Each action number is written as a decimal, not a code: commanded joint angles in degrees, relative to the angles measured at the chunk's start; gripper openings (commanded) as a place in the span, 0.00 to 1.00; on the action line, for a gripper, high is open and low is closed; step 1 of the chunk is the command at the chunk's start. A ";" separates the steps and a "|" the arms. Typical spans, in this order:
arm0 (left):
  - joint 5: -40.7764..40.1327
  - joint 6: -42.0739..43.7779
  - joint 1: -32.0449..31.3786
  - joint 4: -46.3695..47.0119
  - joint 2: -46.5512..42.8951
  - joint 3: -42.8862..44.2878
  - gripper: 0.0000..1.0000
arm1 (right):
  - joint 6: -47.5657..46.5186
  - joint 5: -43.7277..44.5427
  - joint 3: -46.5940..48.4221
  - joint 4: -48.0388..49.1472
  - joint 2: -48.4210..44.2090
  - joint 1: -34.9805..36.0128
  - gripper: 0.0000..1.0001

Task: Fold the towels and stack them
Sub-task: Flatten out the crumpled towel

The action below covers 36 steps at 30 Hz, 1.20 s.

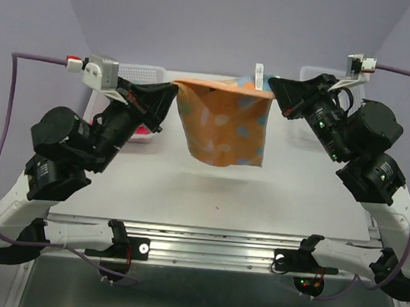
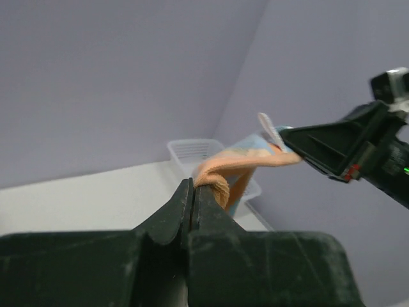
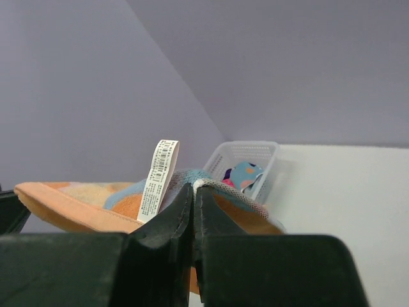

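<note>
A towel (image 1: 225,126), orange with light blue blotches, hangs in the air over the table, stretched between both grippers. My left gripper (image 1: 173,92) is shut on its left top corner, which bunches at the jaws in the left wrist view (image 2: 220,176). My right gripper (image 1: 272,84) is shut on the right top corner beside a white barcode tag (image 3: 160,179). A magenta-pink cloth (image 1: 144,130) shows in the left basket. In the right wrist view that basket holds another blue-and-orange cloth (image 3: 246,174) with magenta and dark purple beneath it.
A white mesh basket (image 1: 137,70) stands at the back left behind my left arm. A second white basket (image 1: 316,73) stands at the back right behind my right gripper. The grey table top (image 1: 209,190) lies below the hanging towel.
</note>
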 commanded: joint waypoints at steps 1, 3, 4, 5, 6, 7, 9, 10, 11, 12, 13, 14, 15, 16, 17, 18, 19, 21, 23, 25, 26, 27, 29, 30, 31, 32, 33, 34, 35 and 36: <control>22.66 1.15 0.07 3.61 -3.55 0.86 0.00 | 2.87 -12.46 1.44 -3.44 -2.98 -0.30 0.01; 26.04 -0.79 0.07 4.40 -4.70 -0.90 0.00 | 5.49 -16.88 -1.11 -2.48 -4.39 -0.30 0.01; 27.01 -1.32 0.07 4.75 -5.57 -1.51 0.00 | 6.21 -21.08 -2.16 -2.04 -5.10 -0.30 0.01; 27.28 -1.67 0.07 5.54 -5.93 -2.74 0.00 | 6.91 -22.25 -2.96 -1.43 -6.58 -0.30 0.01; 27.46 -2.55 0.07 5.98 -6.19 -3.44 0.00 | 8.31 -22.96 -4.62 -0.64 -7.38 -0.22 0.01; 28.51 -2.99 0.07 6.42 -6.46 -4.32 0.00 | 8.67 -23.75 -5.16 -0.54 -8.00 -0.30 0.01; 29.57 -3.87 0.07 6.34 -6.46 -4.77 0.00 | 9.82 -23.50 -6.65 -0.89 -9.58 -0.30 0.01; 29.66 -4.22 0.07 6.42 -6.55 -5.03 0.00 | 10.08 -23.58 -7.35 -0.89 -10.11 -0.30 0.01; 29.57 -4.40 0.07 6.51 -6.63 -5.73 0.00 | 10.34 -23.41 -8.14 -0.81 -10.55 -0.30 0.01; 29.14 -4.49 0.07 6.51 -6.90 -6.17 0.00 | 11.04 -23.23 -9.89 -0.63 -11.68 -0.30 0.01; 27.22 -4.66 0.07 6.77 -7.07 -6.61 0.00 | 11.22 -22.88 -11.21 -0.37 -12.31 -0.30 0.01; 25.98 -4.58 0.07 6.86 -7.16 -7.75 0.00 | 11.57 -22.18 -12.18 0.24 -13.70 -0.30 0.01; 24.66 -4.40 0.07 7.13 -7.34 -8.37 0.00 | 11.40 -21.39 -13.15 0.69 -14.24 -0.30 0.01; 23.00 -4.31 0.07 7.22 -7.34 -8.90 0.00 | 11.23 -20.43 -15.08 0.86 -14.77 -0.30 0.01; 20.63 -3.18 0.07 7.65 -7.25 -10.29 0.00 | 10.88 -16.59 -15.70 0.78 -15.12 -0.30 0.01; 19.39 -2.65 0.07 8.00 -7.34 -11.26 0.00 | 10.44 -14.55 -16.75 0.69 -15.47 -0.22 0.01; 15.46 -2.56 0.07 9.49 -7.51 -12.41 0.00 | 10.00 -10.96 -18.68 0.86 -16.08 -0.30 0.01; 11.75 -1.59 0.07 11.08 -7.34 -16.10 0.00 | 8.68 -6.99 -20.62 1.74 -15.92 -0.30 0.01; 4.89 -1.42 0.15 12.13 -6.55 -18.21 0.00 | 7.71 0.89 -21.51 1.83 -13.82 -0.22 0.01; -0.28 -0.27 1.29 12.49 -4.88 -19.27 0.00 | 6.22 6.80 -21.77 2.27 -11.88 -0.30 0.01; -0.31 0.69 3.91 14.32 -3.57 -19.88 0.00 | 4.74 11.26 -22.21 4.01 -9.87 -0.30 0.01; 0.21 0.35 5.85 14.68 -3.56 -19.97 0.00 | 4.29 13.48 -22.65 5.16 -8.89 -0.30 0.01; 7.89 -0.27 12.25 15.21 -1.11 -20.06 0.00 | 2.53 18.57 -23.27 8.06 -7.05 -0.22 0.01; 11.17 -1.92 15.94 15.74 -0.23 -20.24 0.00 | 1.13 19.91 -23.36 10.07 -4.95 -0.39 0.01; 16.16 -2.37 23.20 16.18 2.39 -20.33 0.00 | 0.07 21.40 -23.27 11.05 -3.80 -0.39 0.01; 17.95 -2.12 25.70 17.31 3.90 -20.33 0.00 | -0.72 23.33 -23.09 12.02 -2.57 -0.39 0.01; 18.84 -1.94 27.82 18.37 6.87 -20.50 0.00 | -2.38 23.52 -22.83 13.85 -0.03 -1.09 0.01; 21.28 -1.16 30.54 19.16 8.29 -20.42 0.00 | -2.57 23.53 -22.57 14.48 1.30 -1.79 0.01; 23.14 -0.89 31.96 20.65 9.79 -20.15 0.00 | -2.66 22.40 -22.30 14.75 2.79 -2.84 0.01; 24.72 -0.80 33.19 21.53 12.50 -19.98 0.00 | -2.23 21.08 -22.04 15.45 5.76 -5.81 0.01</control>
